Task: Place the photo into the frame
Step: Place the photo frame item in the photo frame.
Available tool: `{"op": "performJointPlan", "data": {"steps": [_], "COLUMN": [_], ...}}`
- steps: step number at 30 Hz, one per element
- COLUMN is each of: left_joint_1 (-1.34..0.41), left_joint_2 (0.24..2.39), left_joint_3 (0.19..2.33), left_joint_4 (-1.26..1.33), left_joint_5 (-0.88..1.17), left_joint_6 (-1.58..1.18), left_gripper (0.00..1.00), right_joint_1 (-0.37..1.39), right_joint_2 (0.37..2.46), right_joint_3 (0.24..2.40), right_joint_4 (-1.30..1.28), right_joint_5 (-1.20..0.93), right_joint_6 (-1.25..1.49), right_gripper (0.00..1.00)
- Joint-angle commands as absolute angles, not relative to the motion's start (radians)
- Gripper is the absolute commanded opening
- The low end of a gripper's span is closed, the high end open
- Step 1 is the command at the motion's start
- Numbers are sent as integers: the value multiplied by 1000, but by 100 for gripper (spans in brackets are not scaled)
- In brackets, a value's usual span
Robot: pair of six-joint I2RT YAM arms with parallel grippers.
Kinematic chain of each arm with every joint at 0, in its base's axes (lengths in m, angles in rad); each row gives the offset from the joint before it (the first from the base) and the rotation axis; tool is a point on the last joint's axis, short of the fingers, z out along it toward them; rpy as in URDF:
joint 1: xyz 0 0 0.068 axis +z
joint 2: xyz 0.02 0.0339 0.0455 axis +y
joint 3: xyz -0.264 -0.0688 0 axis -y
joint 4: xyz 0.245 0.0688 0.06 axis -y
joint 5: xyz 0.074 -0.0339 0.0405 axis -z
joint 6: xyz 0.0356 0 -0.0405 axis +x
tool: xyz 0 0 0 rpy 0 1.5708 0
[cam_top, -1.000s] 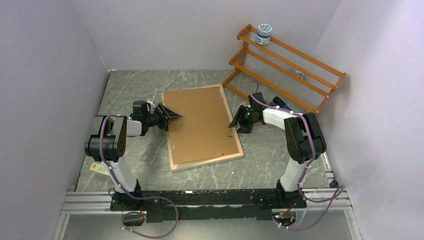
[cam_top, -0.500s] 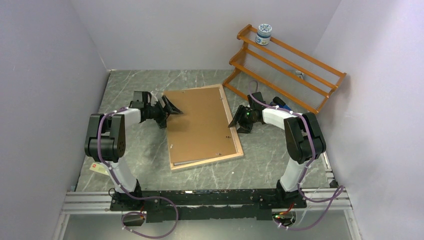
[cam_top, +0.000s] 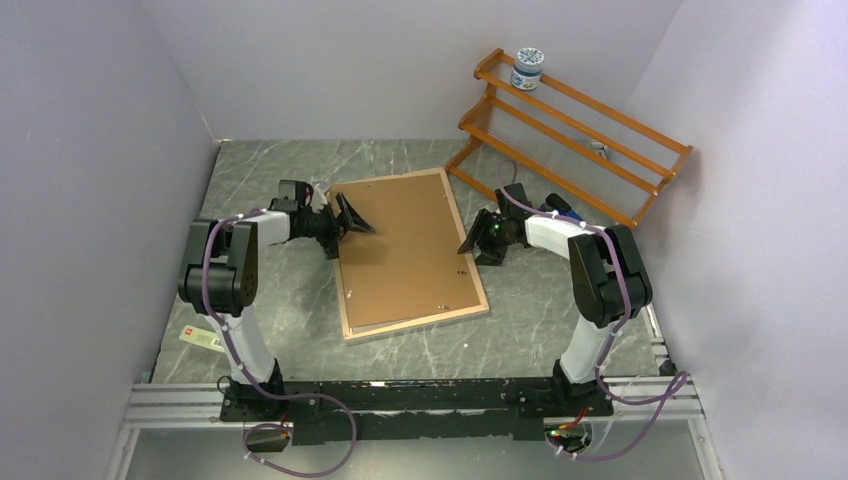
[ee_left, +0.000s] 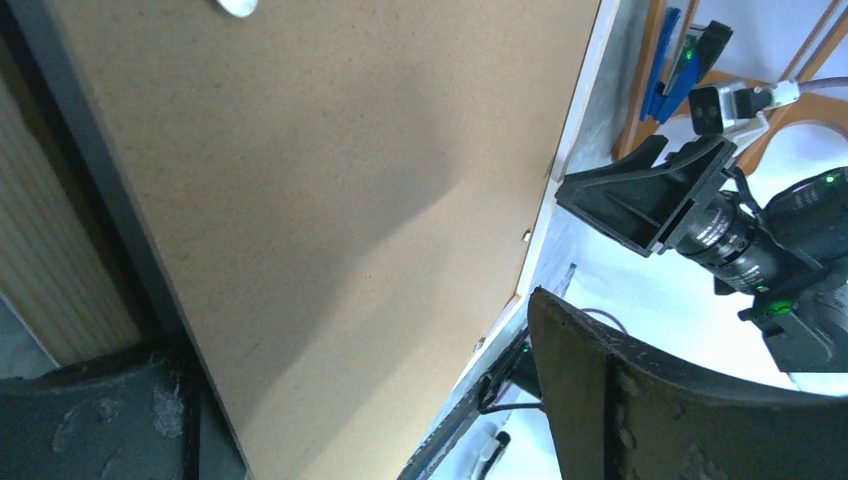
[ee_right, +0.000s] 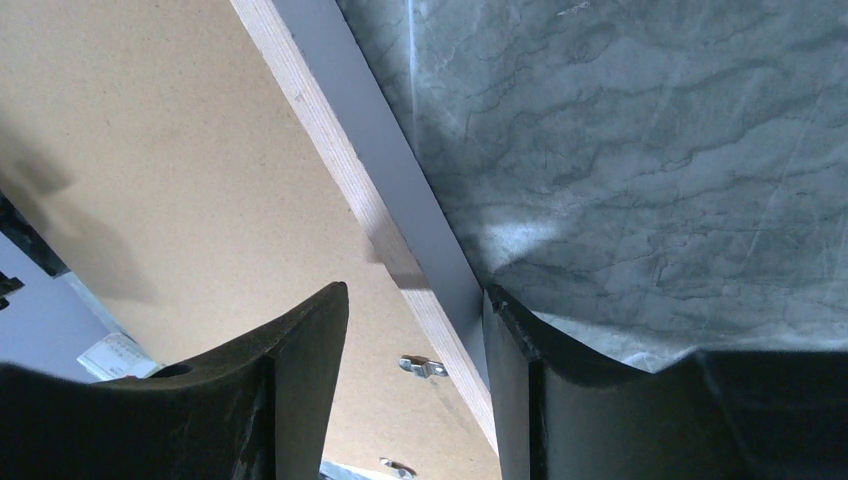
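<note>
Left end effector point(cam_top: 355, 213) gapes wide at ten o'clock of the frame point(cam_top: 415, 321); right end effector point(cam_top: 472, 240) straddles its three o'clock rim, grip unclear.

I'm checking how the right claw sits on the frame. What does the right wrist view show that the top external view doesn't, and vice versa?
Only the right wrist view: the right claw straddling the frame rim, one finger each side. Only the top external view: the open left claw at the frame's opposite edge, the orange rack and the jar on it. Both: the brown backing panel and the marble table.
</note>
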State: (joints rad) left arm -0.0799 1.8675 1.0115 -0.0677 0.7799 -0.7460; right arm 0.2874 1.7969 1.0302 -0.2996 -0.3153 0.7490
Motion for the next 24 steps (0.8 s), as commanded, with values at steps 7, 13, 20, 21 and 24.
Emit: {"op": "performJointPlan", "data": {"steps": [7,13,20,21,24], "left_joint_1": [-113,-126,-126,-124,-123], "left_joint_2": [1841,1822,1777,1769,1756], "left_joint_3": [1203,1239,1271,1272,1279], "left_joint_4": [-462,-632,-683,-682,-701], "left_joint_5": [616,499,467,460,438], "left_joint_6": [-558,-474,-436,-437,-440], "left_gripper": [94,94,91,90,86], "right_joint_1": [293,293,293,293,294], "right_joint_2": [1810,1810,1809,1810,1812], "right_joint_3": [1037,1026,1011,1011,1018], "right_joint_4": [-306,-288,-275,-275,-286], "right_joint_5": [-275,-277,-277,-275,-271], "right_joint_6": [739,746,751,748,733], "right_gripper": [56,57,57,56,55]}}
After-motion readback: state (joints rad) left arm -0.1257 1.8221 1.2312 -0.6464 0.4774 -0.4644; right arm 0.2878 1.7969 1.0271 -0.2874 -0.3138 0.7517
